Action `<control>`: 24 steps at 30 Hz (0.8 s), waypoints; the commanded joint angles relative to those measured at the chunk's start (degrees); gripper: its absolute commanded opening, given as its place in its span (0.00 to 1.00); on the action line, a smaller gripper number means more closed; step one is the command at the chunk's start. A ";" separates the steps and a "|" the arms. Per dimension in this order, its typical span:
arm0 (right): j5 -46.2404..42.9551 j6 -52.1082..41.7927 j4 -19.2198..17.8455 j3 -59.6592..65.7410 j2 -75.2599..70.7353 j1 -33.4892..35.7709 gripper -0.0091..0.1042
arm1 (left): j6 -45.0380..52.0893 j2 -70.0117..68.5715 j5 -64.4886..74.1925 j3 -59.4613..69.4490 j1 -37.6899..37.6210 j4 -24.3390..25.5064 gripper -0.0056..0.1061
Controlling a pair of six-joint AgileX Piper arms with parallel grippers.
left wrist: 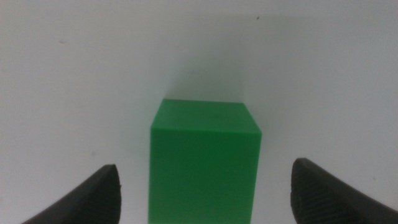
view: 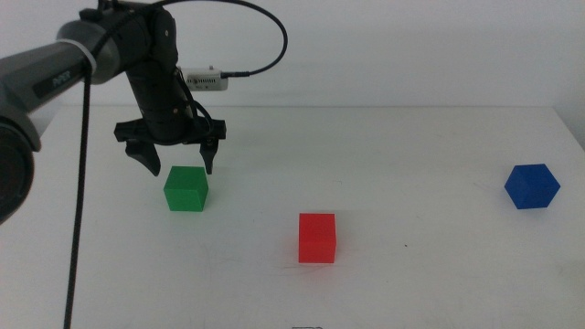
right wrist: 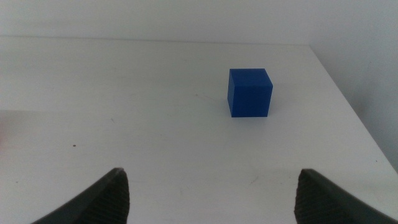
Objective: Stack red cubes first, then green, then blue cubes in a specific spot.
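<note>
- Left hand hovers just above and behind the green cube, jaws spread wide; the wrist view shows the green cube centred between them, no contact yet.
- Likely step: grasp green. Drop straight down so the jaws straddle opposite flat faces, close square, not on corners.
- Red cube sits on the tabletop, well off to the side of the left hand and nearer the camera; looks like the stack base, nothing on it.
- Place green flush on red, release gently; an offset could tip it.
- Blue cube sits far across, near the tabletop's edge.
- Right hand waits, jaws apart, blue cube ahead of it, well apart.
- Tabletop: plain matte white, no target mark. White wall behind.
</note>
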 commanded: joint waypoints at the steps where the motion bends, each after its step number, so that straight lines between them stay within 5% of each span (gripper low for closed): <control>1: -4.15 -0.36 -0.72 -0.98 0.63 -0.42 0.68 | 0.16 -2.66 5.00 -1.15 0.00 -0.93 0.89; 10: -4.15 -0.36 -0.72 -0.98 0.63 -0.42 0.68 | 0.82 0.15 5.05 -1.09 0.00 -1.35 0.85; 24: -4.15 -0.36 -0.72 -0.98 0.63 -0.42 0.68 | 2.70 0.97 5.10 -1.09 0.00 -1.85 0.62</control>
